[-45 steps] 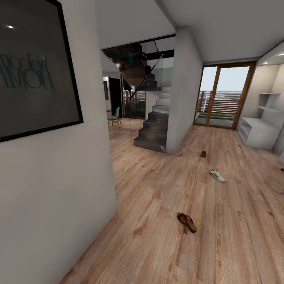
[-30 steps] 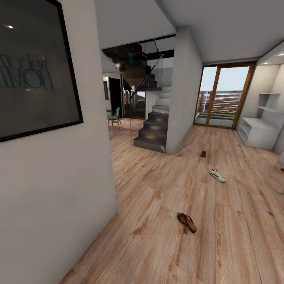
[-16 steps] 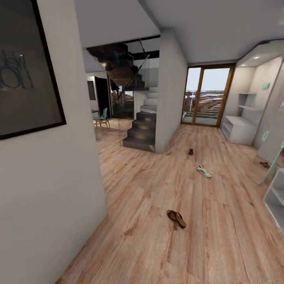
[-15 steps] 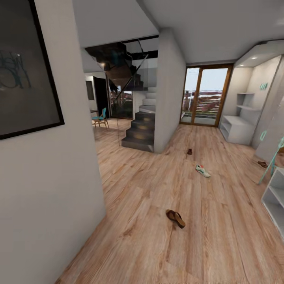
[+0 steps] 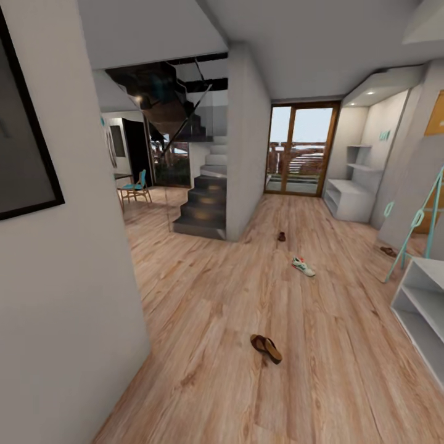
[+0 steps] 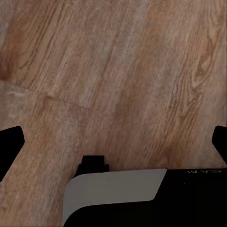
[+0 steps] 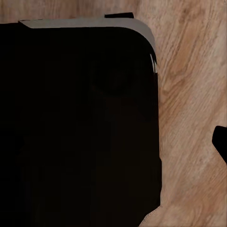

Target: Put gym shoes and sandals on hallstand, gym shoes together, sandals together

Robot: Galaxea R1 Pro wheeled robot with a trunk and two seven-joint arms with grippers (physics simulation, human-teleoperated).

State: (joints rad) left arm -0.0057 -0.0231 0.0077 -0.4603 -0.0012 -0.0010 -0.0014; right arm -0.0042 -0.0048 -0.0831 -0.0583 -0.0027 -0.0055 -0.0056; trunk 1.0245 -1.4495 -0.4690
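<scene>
Corridor floor (image 5: 203, 290): light brown wood planks with visible grain, running from the foreground to a glazed, wood-framed door (image 5: 301, 150) at the far end.

Near sandal (image 5: 266, 348): brown slip-on with a dark toe strap and tan footbed, lying flat on the floor in the foreground, apart from the other footwear.

Gym shoe (image 5: 303, 266): white with a green side stripe and a red-orange accent, on the floor further down the corridor. Beyond it a small dark brown item (image 5: 282, 236) sits on the floor near the pillar (image 5: 246, 132); too small to identify. A second sandal (image 5: 388, 251) lies on the floor by the right wall.

Hallstand (image 5: 349, 198): light grey unit with bench top, open low shelves and staggered wall shelves above, at the far right beside the door.

Surroundings: white low shelf bench (image 5: 425, 308) at the near right edge, dark staircase (image 5: 203, 206) left of the pillar, teal chair (image 5: 135, 187) beyond, and a framed dark picture (image 5: 24, 123) on the near left wall.

Left gripper (image 6: 113, 142): dark fingertips at opposite edges of the left wrist view, spread wide, empty over bare planks. Right gripper: one dark fingertip (image 7: 220, 142) shows over the floor; spread cannot be told.
</scene>
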